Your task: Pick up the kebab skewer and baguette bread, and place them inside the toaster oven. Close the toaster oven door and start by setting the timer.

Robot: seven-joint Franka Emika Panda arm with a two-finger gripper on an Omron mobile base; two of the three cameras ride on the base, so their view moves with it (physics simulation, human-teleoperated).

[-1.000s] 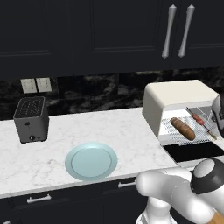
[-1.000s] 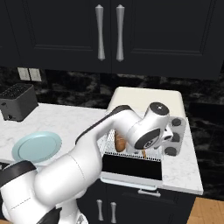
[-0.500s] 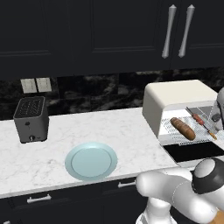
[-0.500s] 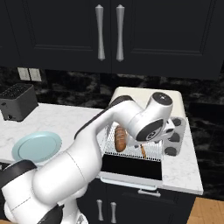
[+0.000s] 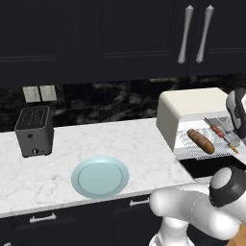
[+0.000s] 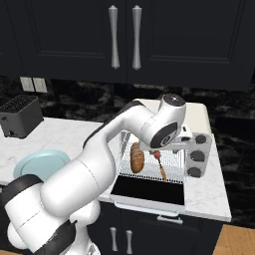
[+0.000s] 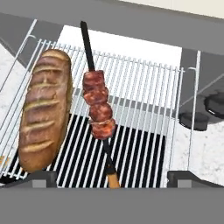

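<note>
Left base view looks forward and down from behind the arm's left, across the tabletop [image 5: 120, 139] toward the toaster oven [image 5: 192, 108] at right. Right base view faces that oven [image 6: 201, 117] from the opposite side, nearer. Hand view looks closely down onto the oven's wire rack [image 7: 144, 109], which all three share.

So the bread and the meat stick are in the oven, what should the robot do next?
Probably pull the gripper back out and go for the toaster oven door. The baguette bread and kebab skewer both lie on the wire rack, and the door hangs open.
</note>
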